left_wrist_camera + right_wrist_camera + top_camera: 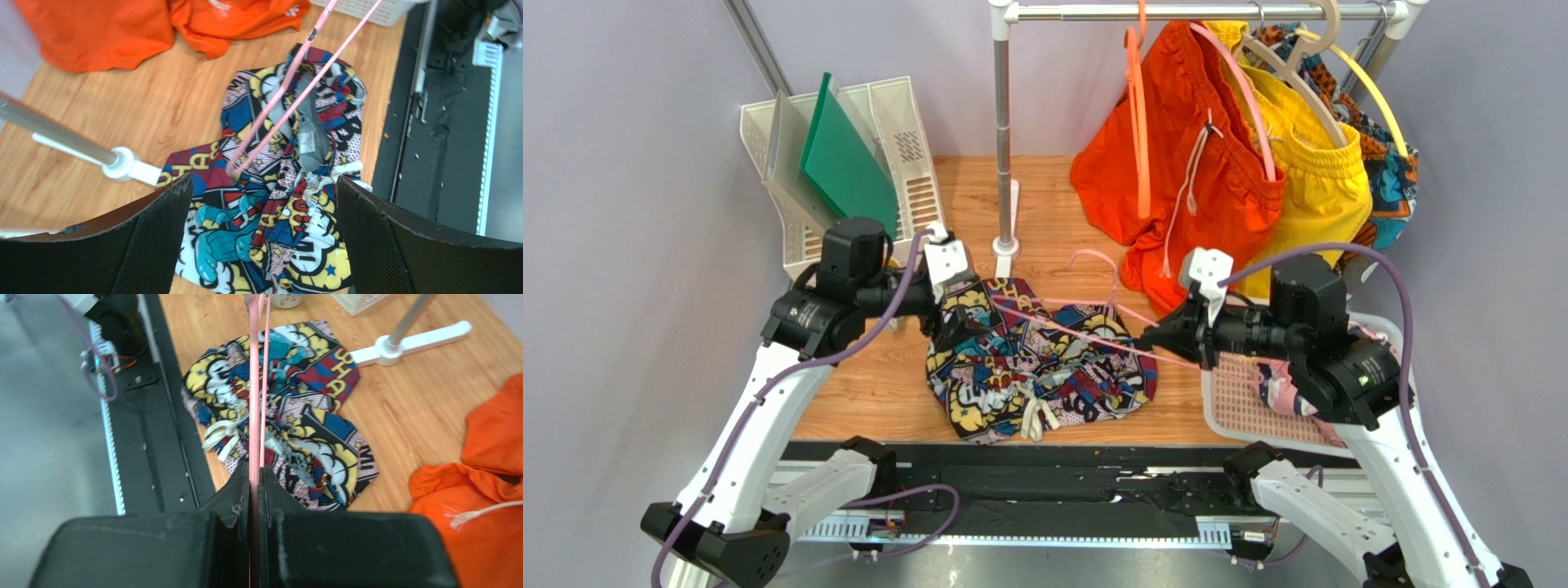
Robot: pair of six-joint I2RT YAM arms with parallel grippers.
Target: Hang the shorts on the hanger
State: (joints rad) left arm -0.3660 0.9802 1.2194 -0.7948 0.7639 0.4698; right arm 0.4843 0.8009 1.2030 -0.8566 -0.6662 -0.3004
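The comic-print shorts [1038,361] lie crumpled on the wooden table, white drawstring [1036,419] at the near edge. They also show in the left wrist view [288,202] and the right wrist view [294,416]. The pale pink hanger [1087,333] reaches across the shorts, its hook [1100,260] pointing to the back. My right gripper [1163,338] is shut on the hanger's right end [253,416]. In the left wrist view the hanger [279,104] ends over the cloth. My left gripper [946,321] is open over the shorts' left edge, jaws wide, well above the cloth.
A clothes rail stands at the back, its post [1001,135] and white foot [1006,251] just behind the shorts. Orange shorts [1173,184] and yellow shorts [1314,172] hang on it. A white file rack [891,159] stands back left, a white basket [1259,404] right.
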